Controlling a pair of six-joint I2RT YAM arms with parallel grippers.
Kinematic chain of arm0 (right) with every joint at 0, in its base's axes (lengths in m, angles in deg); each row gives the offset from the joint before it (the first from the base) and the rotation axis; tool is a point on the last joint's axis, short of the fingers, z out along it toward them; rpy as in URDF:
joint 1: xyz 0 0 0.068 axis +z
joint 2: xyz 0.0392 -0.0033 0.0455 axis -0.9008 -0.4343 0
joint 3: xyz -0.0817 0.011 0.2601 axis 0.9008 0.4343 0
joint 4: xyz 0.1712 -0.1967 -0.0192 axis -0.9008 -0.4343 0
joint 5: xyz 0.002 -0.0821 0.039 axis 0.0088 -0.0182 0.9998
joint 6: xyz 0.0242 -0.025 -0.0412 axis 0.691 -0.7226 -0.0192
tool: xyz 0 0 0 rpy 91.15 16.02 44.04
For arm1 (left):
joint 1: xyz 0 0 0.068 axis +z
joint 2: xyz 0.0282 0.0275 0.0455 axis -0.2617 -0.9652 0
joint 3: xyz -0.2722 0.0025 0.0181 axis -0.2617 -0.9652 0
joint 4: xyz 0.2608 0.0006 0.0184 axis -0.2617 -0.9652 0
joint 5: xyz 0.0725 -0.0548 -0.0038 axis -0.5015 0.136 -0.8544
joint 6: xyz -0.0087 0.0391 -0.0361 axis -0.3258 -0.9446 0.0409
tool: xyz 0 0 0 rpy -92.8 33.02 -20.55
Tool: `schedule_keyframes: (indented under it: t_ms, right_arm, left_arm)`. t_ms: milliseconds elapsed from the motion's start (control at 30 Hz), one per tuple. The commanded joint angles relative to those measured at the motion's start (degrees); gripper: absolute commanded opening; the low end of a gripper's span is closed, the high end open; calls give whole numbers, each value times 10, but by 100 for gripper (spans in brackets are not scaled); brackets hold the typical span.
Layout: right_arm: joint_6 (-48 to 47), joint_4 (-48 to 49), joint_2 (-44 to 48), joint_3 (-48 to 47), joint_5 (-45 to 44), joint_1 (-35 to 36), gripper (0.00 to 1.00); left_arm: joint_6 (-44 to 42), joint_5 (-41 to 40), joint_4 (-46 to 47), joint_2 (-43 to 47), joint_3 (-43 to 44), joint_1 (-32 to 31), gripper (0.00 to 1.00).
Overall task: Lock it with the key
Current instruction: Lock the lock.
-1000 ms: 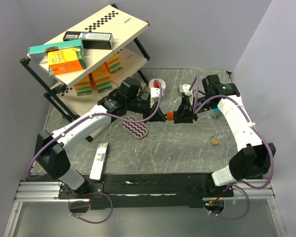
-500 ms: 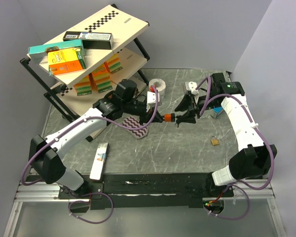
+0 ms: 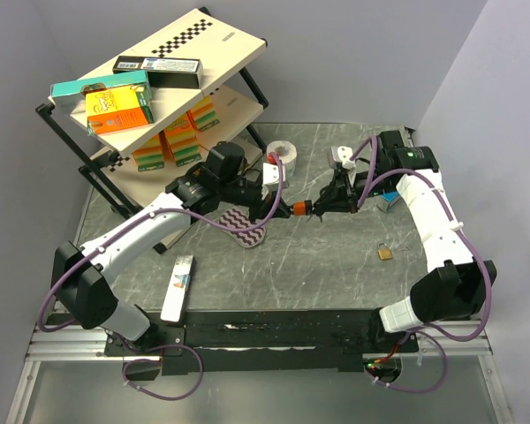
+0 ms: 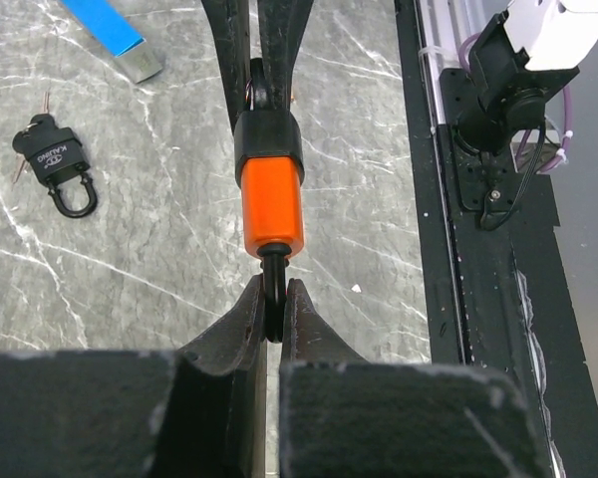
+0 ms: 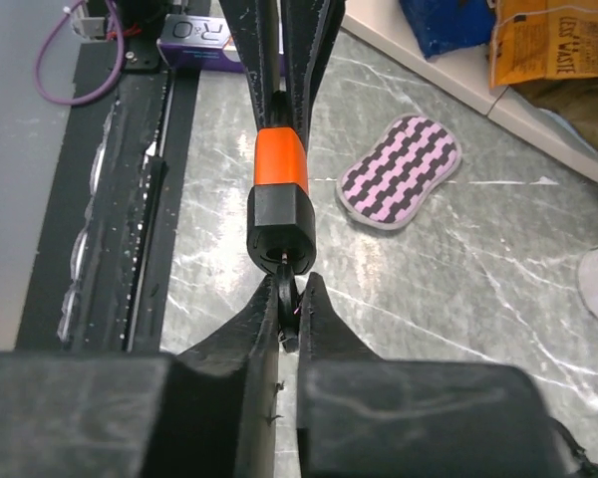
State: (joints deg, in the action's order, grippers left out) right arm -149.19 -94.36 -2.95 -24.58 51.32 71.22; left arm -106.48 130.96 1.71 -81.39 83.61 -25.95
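Currently the orange padlock [image 3: 305, 208] hangs at mid-frame of the top view, off the table, strung between both arms. Left gripper [image 4: 269, 304] is pinched tight on the black shackle [image 4: 270, 284] at the bottom of its wrist view. Right gripper [image 5: 291, 296] is squeezed onto the key [image 5: 290, 317], seated in the lock's black end. Lock looks small, light and rigid, its sleeve probably slick. The thin key could slip, so best pinched flat across its head, with the shackle braced against the turn.
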Motion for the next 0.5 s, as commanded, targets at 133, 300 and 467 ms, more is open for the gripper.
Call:
schedule_keyframes:
  t_ms: [133,300,467]
  right_arm:
    - [-10,-43,42,23,-12,-49,0]
    - [-77,-101,33,34,-38,-115,0]
    - [-120,-123,25,56,-59,-157,0]
  left_arm:
    - [15,30,19,31,-20,39,1]
    - [8,29,22,33,-32,52,1]
    - [8,37,25,27,-38,57,1]
